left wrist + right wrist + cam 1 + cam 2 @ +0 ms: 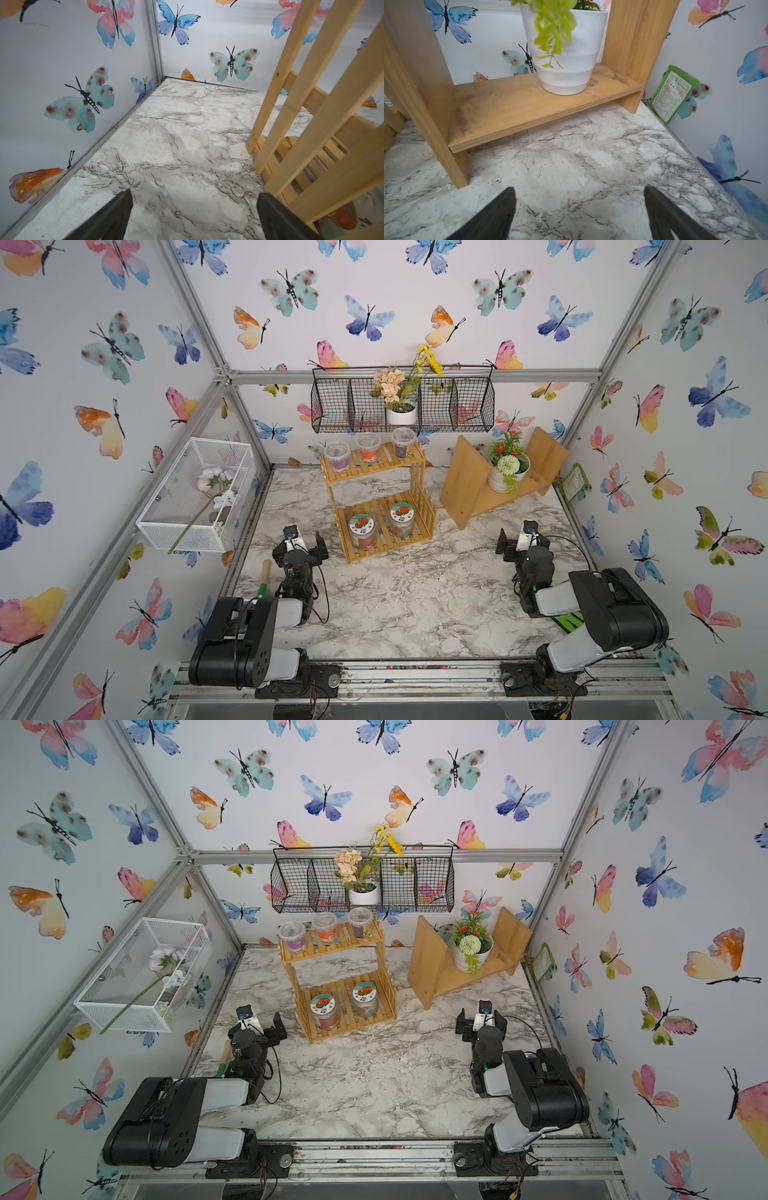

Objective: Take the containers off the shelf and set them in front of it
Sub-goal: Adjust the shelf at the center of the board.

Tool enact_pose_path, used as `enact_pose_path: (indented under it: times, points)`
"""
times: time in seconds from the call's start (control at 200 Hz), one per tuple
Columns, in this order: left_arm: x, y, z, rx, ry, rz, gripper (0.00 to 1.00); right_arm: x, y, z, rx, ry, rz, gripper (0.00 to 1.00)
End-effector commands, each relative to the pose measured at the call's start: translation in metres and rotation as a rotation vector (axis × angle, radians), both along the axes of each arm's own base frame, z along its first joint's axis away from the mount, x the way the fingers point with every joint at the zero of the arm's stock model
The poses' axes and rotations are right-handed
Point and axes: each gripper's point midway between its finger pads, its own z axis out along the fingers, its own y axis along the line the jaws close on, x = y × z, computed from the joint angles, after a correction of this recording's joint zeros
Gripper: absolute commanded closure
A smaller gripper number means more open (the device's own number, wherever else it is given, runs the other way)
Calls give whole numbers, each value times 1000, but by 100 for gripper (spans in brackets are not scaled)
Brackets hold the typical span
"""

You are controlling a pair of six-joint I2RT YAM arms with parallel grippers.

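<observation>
1. The left gripper was spread wide. Its two dark fingers stood well apart over bare marble tabletop, and nothing was between them.
2. In the left wrist view, one finger sat close beside the side posts of the bamboo shelf without clamping them. In both top views the gripper stood clear of the rack, to the left of its lower tier.
3. The right gripper was opened just as wide and was empty. Its fingers hung over the tabletop and faced the plain wooden board stand and the white flower pot on it.
4. The left arm was folded low at the front left of the tabletop, with its forearm reaching toward the back wall.
5. The right arm was folded the same way at the front right. Its gripper was well apart from the shelf and near the front foot of the board stand.
6. All five containers sat on the shelf:
   - The purple cup, the orange-red cup and the dark cup stood in a row on the upper tier.
   - The left jar and the right jar, both with white red-pictured lids, stood side by side on the lower tier.
</observation>
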Motion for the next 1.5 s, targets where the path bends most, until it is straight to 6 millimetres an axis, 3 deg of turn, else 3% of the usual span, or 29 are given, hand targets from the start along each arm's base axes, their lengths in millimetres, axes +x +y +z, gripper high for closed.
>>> enact_pose_path:
  times: [0.0,0.25,0.37,0.531,0.741,0.871,1.151,1.292,1.492]
  points:
    - [12,-2,18,26,34,-6,0,6,10,16,-12,6,59,2]
    - [10,-21,45,-58,86,-98,1,19,20,46,54,146,88,2]
    - [4,-35,58,-98,124,-153,1,20,38,57,101,234,165,2]
    - [-5,-59,74,-125,182,-274,1,13,86,91,77,252,319,2]
    - [-17,-88,96,-155,222,-405,1,3,162,116,45,346,534,2]
    - [-19,-101,105,-203,238,-463,0,3,197,127,74,381,600,2]
    - [-7,-109,94,-260,323,-465,4,27,238,123,86,448,614,1]
    - [0,-107,88,-278,365,-423,6,40,248,105,86,535,605,2]
    - [11,-108,76,-268,432,-374,12,54,258,98,106,572,595,2]
